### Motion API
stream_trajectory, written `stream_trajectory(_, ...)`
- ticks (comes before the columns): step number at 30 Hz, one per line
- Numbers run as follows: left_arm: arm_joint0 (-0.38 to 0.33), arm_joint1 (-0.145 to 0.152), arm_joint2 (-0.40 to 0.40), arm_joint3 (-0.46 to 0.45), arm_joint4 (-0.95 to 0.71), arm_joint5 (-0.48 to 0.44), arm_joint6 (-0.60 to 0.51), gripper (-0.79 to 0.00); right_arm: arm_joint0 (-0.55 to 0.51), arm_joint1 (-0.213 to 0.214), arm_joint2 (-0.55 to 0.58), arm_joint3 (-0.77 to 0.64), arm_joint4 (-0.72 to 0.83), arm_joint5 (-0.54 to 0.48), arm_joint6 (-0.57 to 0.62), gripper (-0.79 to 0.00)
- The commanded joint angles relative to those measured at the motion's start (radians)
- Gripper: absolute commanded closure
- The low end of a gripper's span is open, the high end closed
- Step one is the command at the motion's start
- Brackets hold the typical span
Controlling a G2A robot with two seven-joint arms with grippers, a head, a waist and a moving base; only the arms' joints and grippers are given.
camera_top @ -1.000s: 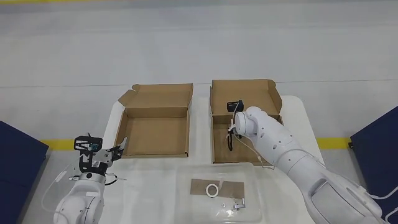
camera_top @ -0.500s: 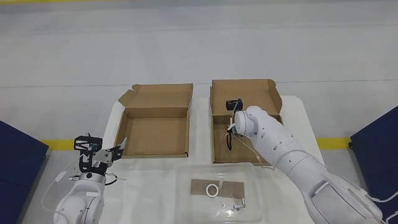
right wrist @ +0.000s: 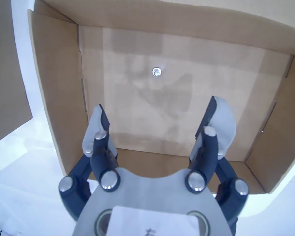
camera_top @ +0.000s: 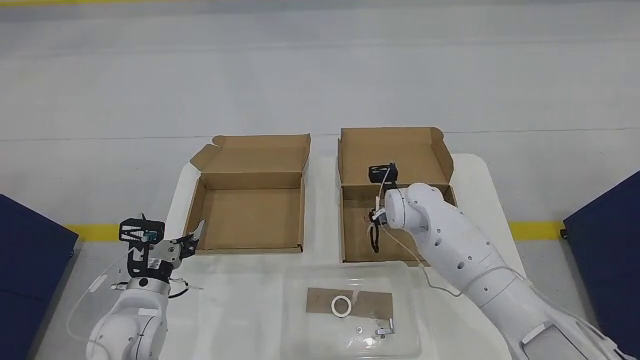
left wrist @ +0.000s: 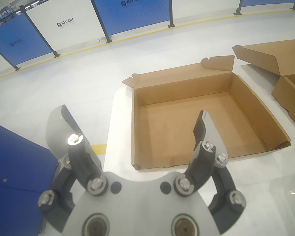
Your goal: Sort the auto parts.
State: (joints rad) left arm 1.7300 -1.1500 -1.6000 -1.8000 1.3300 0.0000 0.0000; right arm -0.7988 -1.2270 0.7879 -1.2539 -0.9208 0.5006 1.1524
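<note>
Right tool [right wrist: 157, 105] hangs over the right-hand cardboard box [right wrist: 56, 87], fingers spread wide with nothing between them; down on the box floor lies a small round metal part [right wrist: 156, 71], near the middle and clear of both fingers; left tool [left wrist: 132, 111] sits over the near left corner of the bench [camera_top: 240, 270], wide open too and holding nothing, facing the left-hand cardboard box [left wrist: 184, 82] just ahead of it; the two boxes stand side by side, lids folded back; nearer the robot, a clear tray [camera_top: 305, 330] holds a white ring [camera_top: 342, 306] lying on a brown card strip [camera_top: 370, 298], with a small metal piece [camera_top: 380, 333] just beside the strip.
</note>
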Motion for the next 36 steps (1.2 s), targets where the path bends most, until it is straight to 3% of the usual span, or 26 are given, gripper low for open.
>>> stream_trajectory(1, 0.000, 0.000, 0.000, 0.000, 0.000, 0.000, 0.000, -0.785, 0.000, 0.000, 0.000, 0.000, 0.000, 0.000, 0.000, -0.785)
stream_trajectory(8, 0.000, 0.000, 0.000, 0.000, 0.000, 0.000, 0.000, -0.785, -0.004, 0.000, 0.000, -0.004, -0.008, -0.007, -0.015, -0.785)
stream_trajectory(11, 0.000, 0.000, 0.000, 0.000, 0.000, 0.000, 0.000, -0.785, -0.022, 0.010, 0.018, -0.068, -0.047, -0.033, -0.010, -0.785)
stream_trajectory(16, 0.000, 0.000, 0.000, 0.000, 0.000, 0.000, 0.000, -0.785, -0.085, 0.054, 0.093, -0.263, -0.113, -0.185, 0.119, -0.785)
stream_trajectory(21, 0.000, 0.000, 0.000, 0.000, 0.000, 0.000, 0.000, -0.785, -0.205, 0.099, 0.220, -0.490, -0.062, -0.354, 0.260, -0.785)
stream_trajectory(27, 0.000, 0.000, 0.000, 0.000, 0.000, 0.000, 0.000, -0.785, -0.331, 0.135, 0.327, -0.691, -0.025, -0.483, 0.382, -0.785)
stream_trajectory(36, 0.000, 0.000, 0.000, 0.000, 0.000, 0.000, 0.000, -0.785, -0.348, 0.140, 0.335, -0.704, -0.019, -0.504, 0.384, -0.785)
